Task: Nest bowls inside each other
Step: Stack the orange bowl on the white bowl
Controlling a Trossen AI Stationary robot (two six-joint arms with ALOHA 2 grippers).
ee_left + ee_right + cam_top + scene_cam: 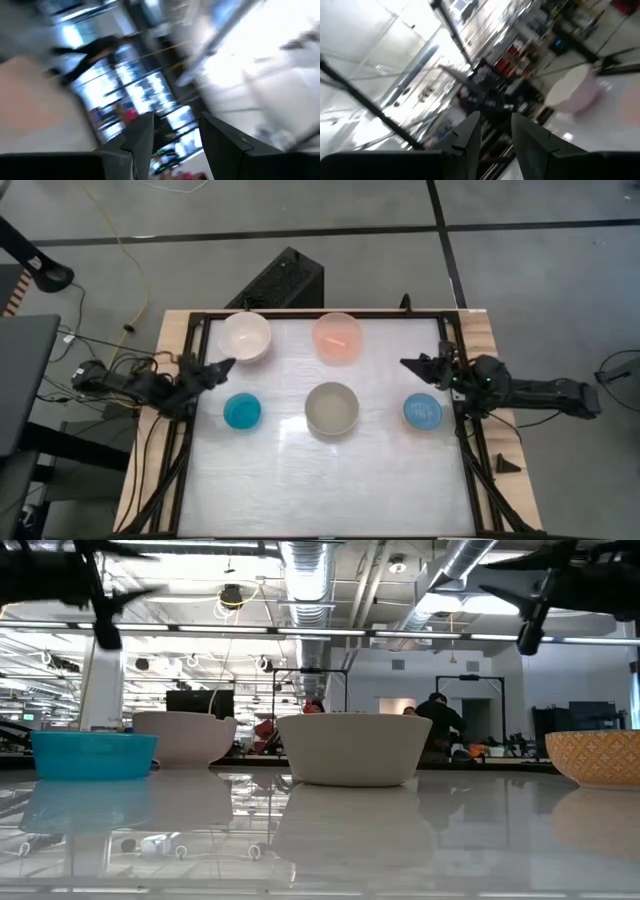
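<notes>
Five bowls stand upright on their bases on the white table top. The white bowl (246, 336) and the pale pink bowl (336, 336) are at the far side. The grey-beige bowl (331, 408) is in the middle, with a blue bowl (242, 411) to its left and another blue bowl (423, 412) to its right. My left gripper (228, 364) hangs open above the table's left edge, between the white bowl and the left blue bowl. My right gripper (406, 363) hangs open above the right edge, just beyond the right blue bowl. Neither holds anything.
A dark metal frame (300, 313) runs around the table top. A black box (285, 280) stands on the floor beyond the far edge. In the low view both grippers are raised well above the bowls' rims, the left gripper (105, 620) and the right gripper (530, 625).
</notes>
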